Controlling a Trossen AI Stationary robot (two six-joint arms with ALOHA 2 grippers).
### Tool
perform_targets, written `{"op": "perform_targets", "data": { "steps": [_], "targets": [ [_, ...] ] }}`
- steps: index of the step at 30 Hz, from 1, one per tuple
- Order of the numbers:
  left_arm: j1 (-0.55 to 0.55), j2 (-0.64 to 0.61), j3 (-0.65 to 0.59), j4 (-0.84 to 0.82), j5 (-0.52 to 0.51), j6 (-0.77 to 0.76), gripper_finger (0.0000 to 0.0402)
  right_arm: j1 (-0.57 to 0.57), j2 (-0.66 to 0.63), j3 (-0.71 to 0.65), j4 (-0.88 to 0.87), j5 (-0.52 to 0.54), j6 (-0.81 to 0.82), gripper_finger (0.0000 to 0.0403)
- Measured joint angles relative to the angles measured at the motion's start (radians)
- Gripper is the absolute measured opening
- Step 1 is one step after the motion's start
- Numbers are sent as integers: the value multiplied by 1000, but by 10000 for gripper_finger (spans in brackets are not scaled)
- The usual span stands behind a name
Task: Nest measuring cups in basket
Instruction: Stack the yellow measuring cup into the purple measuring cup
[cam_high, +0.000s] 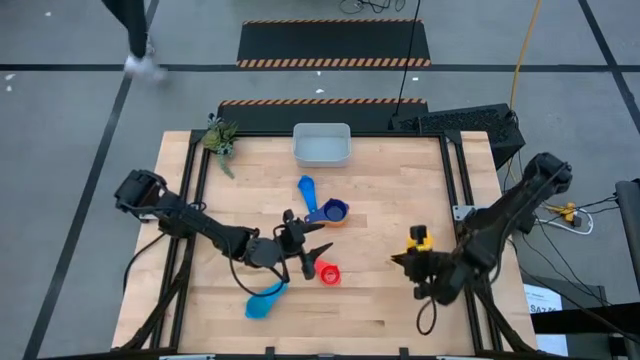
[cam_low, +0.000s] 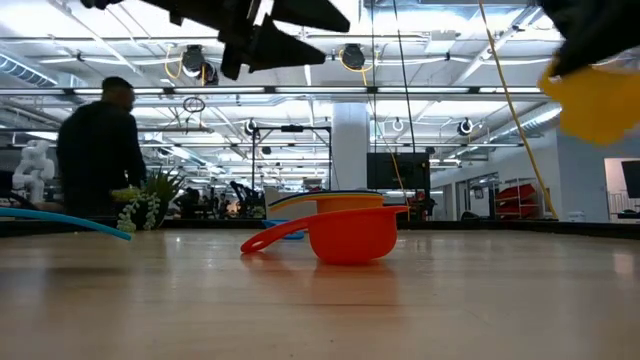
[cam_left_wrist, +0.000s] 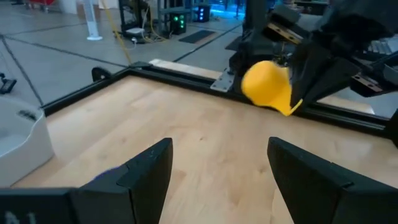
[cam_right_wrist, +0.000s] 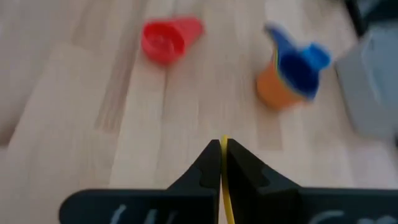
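Yellow cup in its grip, the right tool hangs above the counter on the right side, clenched on the cup's thin handle, which shows as a yellow sliver between the pressed fingers in the right wrist view. From there the basket lies toward the far edge and inward, well apart, across open wood; the carry looks to run diagonally away from the robot and to its left. An orange cup with a blue cup sitting in it stands between tool and basket, slightly off that line, and a second blue scoop lies just beyond, handle pointing away from the basket. A red cup rests at mid-counter on the near side, a light blue one farther left. The left tool hovers beside the red cup, released and empty, its fingers spread. The left tool sits closer to the basket, but only the right one carries a cup. The basket appears empty, so nesting seems at an early stage.
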Motion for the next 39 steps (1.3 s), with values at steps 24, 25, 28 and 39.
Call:
{"op": "perform_targets", "data": {
  "steps": [24, 25, 28, 39],
  "targets": [
    [59, 138, 74, 116, 168, 165, 267, -595, -210, -288, 858, -627, -381, 0],
    [67, 150, 74, 124, 169, 175, 267, -608, -210, -288, 871, -634, -377, 0],
    [93, 165, 73, 133, 193, 184, 267, -645, -210, -288, 916, -680, -347, 0],
    [209, 225, 73, 331, 343, 259, 267, -678, -80, -288, 1227, -817, -360, 0]
  ]
}}
